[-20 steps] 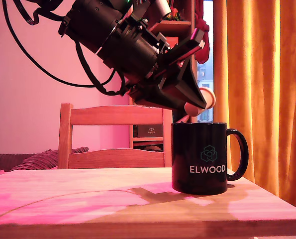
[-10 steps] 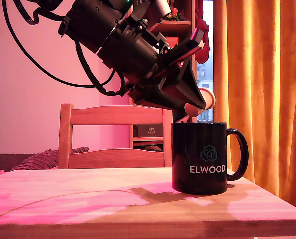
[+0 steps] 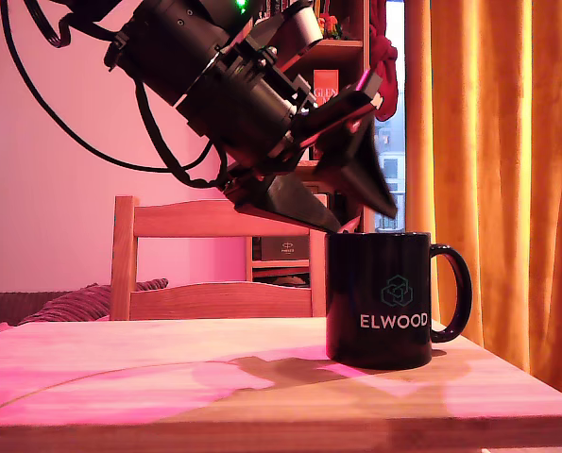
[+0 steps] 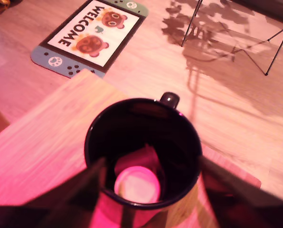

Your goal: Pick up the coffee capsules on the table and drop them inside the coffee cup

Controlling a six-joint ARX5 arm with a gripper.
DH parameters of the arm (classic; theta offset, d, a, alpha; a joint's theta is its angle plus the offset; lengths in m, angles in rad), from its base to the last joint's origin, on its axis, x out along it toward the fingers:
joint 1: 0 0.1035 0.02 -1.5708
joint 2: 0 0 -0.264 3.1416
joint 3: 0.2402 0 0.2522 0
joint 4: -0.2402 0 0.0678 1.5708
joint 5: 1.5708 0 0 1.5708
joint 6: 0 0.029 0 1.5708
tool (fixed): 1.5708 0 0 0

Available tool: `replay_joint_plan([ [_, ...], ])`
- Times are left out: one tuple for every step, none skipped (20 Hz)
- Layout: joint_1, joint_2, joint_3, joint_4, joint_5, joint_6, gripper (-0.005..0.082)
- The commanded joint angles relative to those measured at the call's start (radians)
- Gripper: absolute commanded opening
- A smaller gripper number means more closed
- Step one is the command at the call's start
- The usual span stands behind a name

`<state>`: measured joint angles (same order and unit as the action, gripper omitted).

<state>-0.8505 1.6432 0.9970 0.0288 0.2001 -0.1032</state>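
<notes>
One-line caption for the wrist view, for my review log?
Open gripper poised above the black coffee cup on the wooden table, a pale capsule lying inside.

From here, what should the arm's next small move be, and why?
Probably lift straight up, away from the coffee cup. The gripper hangs open over the rim with nothing between its fingers, and the wrist view shows a pale capsule lying at the cup's bottom. No other capsule shows on the table.

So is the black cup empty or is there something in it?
Not empty. The wrist view looks straight down into the cup, and a pale pod lies at the bottom.
</notes>
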Motion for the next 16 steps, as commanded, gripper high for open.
replay_joint_plan([
  [-0.002,0.011,0.002,-0.004,0.005,0.008,0.0599],
  [-0.002,0.005,0.002,-0.006,0.006,0.007,0.0504],
  [-0.002,-0.007,0.002,-0.013,0.010,0.007,0.0370],
  [-0.002,-0.020,0.003,-0.015,0.010,0.007,0.0201],
  [-0.002,-0.036,0.002,-0.021,0.013,0.007,0.0020],
  [-0.002,-0.051,0.002,-0.023,0.013,0.007,-0.0010],
  [-0.002,-0.066,0.003,-0.023,0.013,0.008,-0.0023],
  [-0.002,-0.080,0.002,-0.026,0.013,0.008,-0.0023],
  [0.002,-0.097,0.002,-0.029,0.013,0.011,-0.0023],
  [0.005,-0.115,0.002,-0.037,0.021,0.021,-0.0023],
  [0.009,-0.134,0.002,-0.048,0.029,0.032,-0.0023],
  [0.013,-0.153,0.002,-0.064,0.041,0.034,-0.0023],
  [0.018,-0.170,0.002,-0.080,0.059,0.045,-0.0023],
  [0.025,-0.185,0.002,-0.100,0.079,0.060,-0.0023],
  [0.032,-0.197,0.002,-0.116,0.089,0.061,-0.0023],
  [0.038,-0.208,0.002,-0.131,0.091,0.064,-0.0023],
])
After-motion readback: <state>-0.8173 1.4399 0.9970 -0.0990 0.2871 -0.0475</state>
